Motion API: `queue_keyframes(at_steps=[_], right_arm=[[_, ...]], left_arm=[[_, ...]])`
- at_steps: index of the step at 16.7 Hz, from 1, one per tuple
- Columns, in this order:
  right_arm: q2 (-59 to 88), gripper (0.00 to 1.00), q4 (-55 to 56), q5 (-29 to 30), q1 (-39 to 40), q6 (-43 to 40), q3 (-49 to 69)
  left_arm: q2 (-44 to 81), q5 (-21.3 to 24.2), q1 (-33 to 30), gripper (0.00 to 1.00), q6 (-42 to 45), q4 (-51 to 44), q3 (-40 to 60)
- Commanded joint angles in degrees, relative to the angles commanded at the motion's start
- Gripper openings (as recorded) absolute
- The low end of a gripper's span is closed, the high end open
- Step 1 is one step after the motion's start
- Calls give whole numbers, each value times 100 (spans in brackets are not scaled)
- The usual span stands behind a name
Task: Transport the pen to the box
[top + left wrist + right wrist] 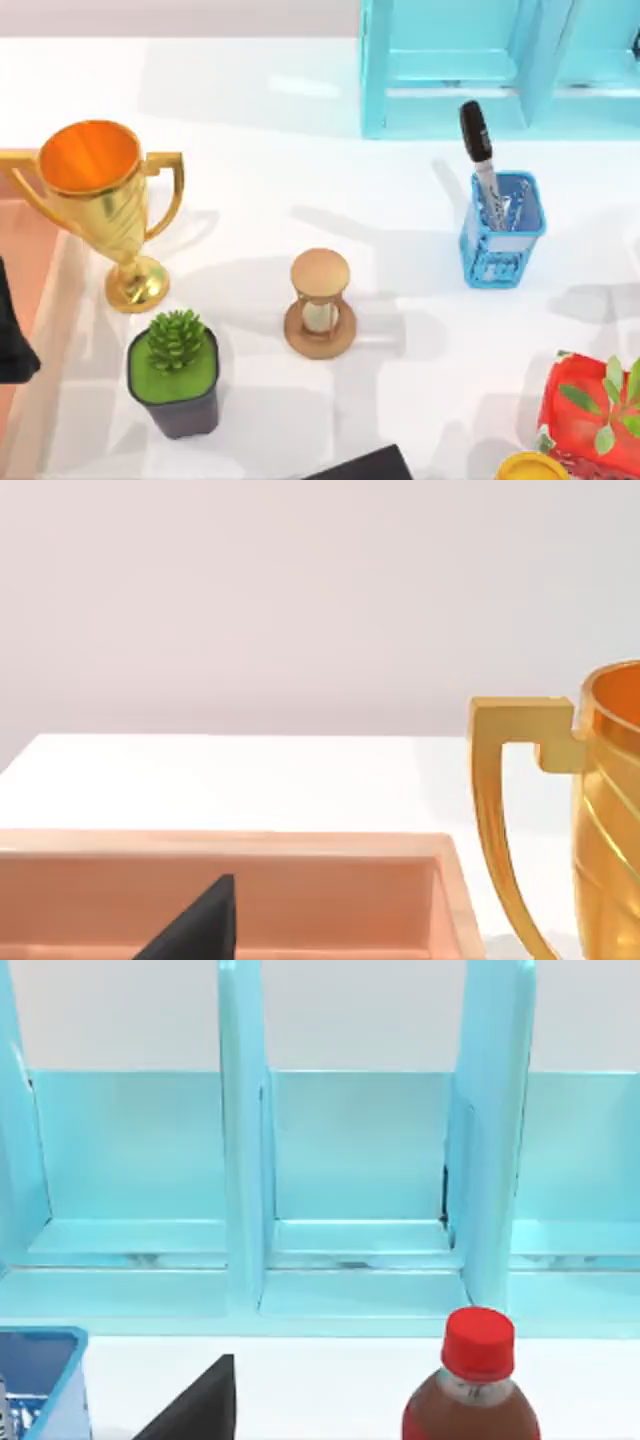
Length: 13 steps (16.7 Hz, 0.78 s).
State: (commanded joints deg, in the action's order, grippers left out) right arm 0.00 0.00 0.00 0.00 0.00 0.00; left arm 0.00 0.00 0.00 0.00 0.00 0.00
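Note:
The pen (478, 150) stands tilted in a small blue mesh cup (500, 235) at the right of the table, black cap up and silvery barrel down inside. The box (22, 262), salmon-orange inside with a pale beige rim, lies at the table's left edge, partly out of the top view. My left arm (12, 335) is a dark shape over that box. A dark part of my left gripper (200, 925) hangs above the box's inside (320, 890) in the left wrist view. A dark part of my right gripper (200, 1405) faces the cyan shelf unit, beside a corner of the blue cup (35, 1380).
A gold trophy (105, 200) stands right of the box. A potted plant (175, 370) and an hourglass (320, 305) sit mid-table. The cyan shelf unit (490, 70) is at the back right. A red-capped cola bottle (475, 1380) stands before it. A red packet (590, 415) lies front right.

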Motion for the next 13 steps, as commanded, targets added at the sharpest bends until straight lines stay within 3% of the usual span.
queue_keyframes(at_steps=[4, 7, 13], right_arm=[[0, 100, 0, 0, 0, 0, 0], [0, 100, 0, 0, 0, 0, 0], [0, 100, 0, 0, 0, 0, 0]], left_arm=[[176, -4, -154, 100, -44, 138, 162], [899, 0, -737, 100, -192, 674, 775], [3958, 44, -2327, 100, -637, 2399, 2500]])
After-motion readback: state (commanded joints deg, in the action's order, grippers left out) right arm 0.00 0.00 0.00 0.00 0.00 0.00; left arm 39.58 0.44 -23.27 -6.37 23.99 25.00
